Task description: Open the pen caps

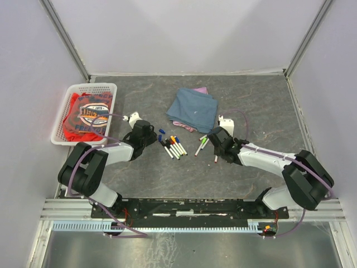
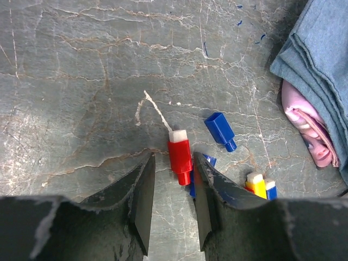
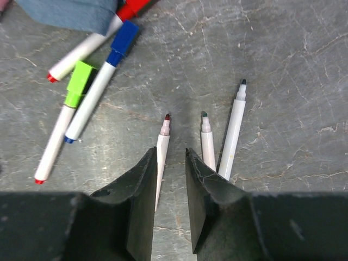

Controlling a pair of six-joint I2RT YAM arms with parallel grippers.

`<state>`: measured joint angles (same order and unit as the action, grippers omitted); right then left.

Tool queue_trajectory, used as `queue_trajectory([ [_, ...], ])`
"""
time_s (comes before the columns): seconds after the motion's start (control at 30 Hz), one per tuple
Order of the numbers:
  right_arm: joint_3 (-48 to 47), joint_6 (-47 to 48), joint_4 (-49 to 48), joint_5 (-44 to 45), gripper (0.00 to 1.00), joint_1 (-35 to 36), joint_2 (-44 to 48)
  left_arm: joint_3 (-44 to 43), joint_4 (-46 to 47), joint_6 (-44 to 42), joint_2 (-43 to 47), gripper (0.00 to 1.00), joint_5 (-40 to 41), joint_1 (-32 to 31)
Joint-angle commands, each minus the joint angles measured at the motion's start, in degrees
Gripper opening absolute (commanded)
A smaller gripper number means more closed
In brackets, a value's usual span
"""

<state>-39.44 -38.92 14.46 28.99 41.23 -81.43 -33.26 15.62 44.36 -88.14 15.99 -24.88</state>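
My left gripper (image 2: pixel 174 157) stands open just above the table. A loose red cap (image 2: pixel 180 155) lies flat between its fingertips, close to the right finger. A blue cap (image 2: pixel 220 130) lies just beyond, and another blue one (image 2: pixel 210 160) peeks out behind the right finger. My right gripper (image 3: pixel 171 151) is open too. An uncapped red-tipped pen (image 3: pixel 162 144) lies on the table along the inner side of its left finger. Two more uncapped pens, green-tipped (image 3: pixel 206 142) and black-tipped (image 3: pixel 234 136), lie right of it. Capped pens with a green cap (image 3: pixel 79 81) and a blue cap (image 3: pixel 124 37) lie to the left.
A folded blue cloth (image 1: pixel 193 109) over a pink one (image 2: pixel 310 130) lies at the back centre. A row of pens (image 1: pixel 174 147) sits between the two grippers. A white basket (image 1: pixel 92 85) holding a red shirt stands at the left wall.
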Motion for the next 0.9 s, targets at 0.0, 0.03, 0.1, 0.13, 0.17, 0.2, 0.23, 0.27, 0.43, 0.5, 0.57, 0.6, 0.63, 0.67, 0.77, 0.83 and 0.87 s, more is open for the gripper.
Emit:
queue_trajectory([
  [0.0,-3.7,0.3,0.8,1.0,0.34,0.2,2.5,1.1,2.8,-2.4,1.9,0.41,0.5,-0.1],
  [0.03,-4.2,0.2,0.8,0.7,0.35,0.3,2.6,1.3,2.8,-2.4,2.6,0.41,0.6,0.0],
  [0.1,-5.3,-0.6,1.1,0.0,0.36,0.4,2.2,1.6,2.8,-2.4,4.1,0.41,0.4,-0.1],
  [0.13,-6.0,-1.0,1.3,-0.3,0.37,0.4,1.6,1.7,2.7,-2.4,5.0,0.42,0.1,0.0],
  [0.17,-6.9,-1.6,1.6,-0.5,0.37,0.4,0.9,1.8,2.9,-2.5,5.9,0.44,-0.2,0.0],
  [0.2,-7.8,-2.3,2.2,-0.5,0.39,0.4,0.0,2.0,3.3,-2.6,7.0,0.46,-0.6,0.0],
  [0.23,-8.9,-3.1,2.9,-0.7,0.39,0.4,-1.1,2.3,3.7,-2.7,7.8,0.48,-1.1,-0.1],
  [0.27,-9.8,-3.5,3.3,-1.3,0.4,0.4,-2.2,2.7,4.4,-2.7,8.6,0.5,-1.7,-0.1],
  [0.43,-11.8,-5.9,0.8,-3.8,0.41,0.5,-6.8,4.7,7.1,-2.4,11.8,0.53,-3.8,-0.1],
  [0.5,-13.2,-6.7,1.1,-4.0,0.41,0.4,-8.8,5.5,8.5,-2.1,12.7,0.53,-4.8,-0.1],
  [0.57,-14.2,-7.2,1.4,-3.9,0.41,0.5,-10.3,6.5,10.3,-1.8,13.5,0.53,-5.8,0.0],
  [0.6,-14.3,-7.5,1.4,-3.7,0.41,0.4,-10.8,6.9,11.0,-1.7,13.9,0.53,-6.1,0.0],
  [0.63,-14.4,-7.7,1.2,-3.7,0.41,0.4,-11.2,7.2,11.7,-1.6,14.1,0.53,-6.4,0.0],
  [0.67,-14.6,-7.8,0.9,-3.7,0.41,0.4,-11.5,7.4,12.1,-1.6,14.4,0.53,-6.7,-0.1],
  [0.77,-15.2,-7.9,0.8,-3.7,0.41,0.4,-12.5,7.5,12.4,-1.6,15.0,0.53,-6.9,-0.1],
  [0.83,-15.4,-8.0,0.7,-3.5,0.4,0.4,-13.0,7.5,12.5,-1.7,15.2,0.53,-7.1,-0.2],
  [0.87,-15.4,-8.0,0.6,-3.5,0.4,0.3,-13.2,7.5,12.6,-1.8,15.3,0.53,-7.1,-0.2],
])
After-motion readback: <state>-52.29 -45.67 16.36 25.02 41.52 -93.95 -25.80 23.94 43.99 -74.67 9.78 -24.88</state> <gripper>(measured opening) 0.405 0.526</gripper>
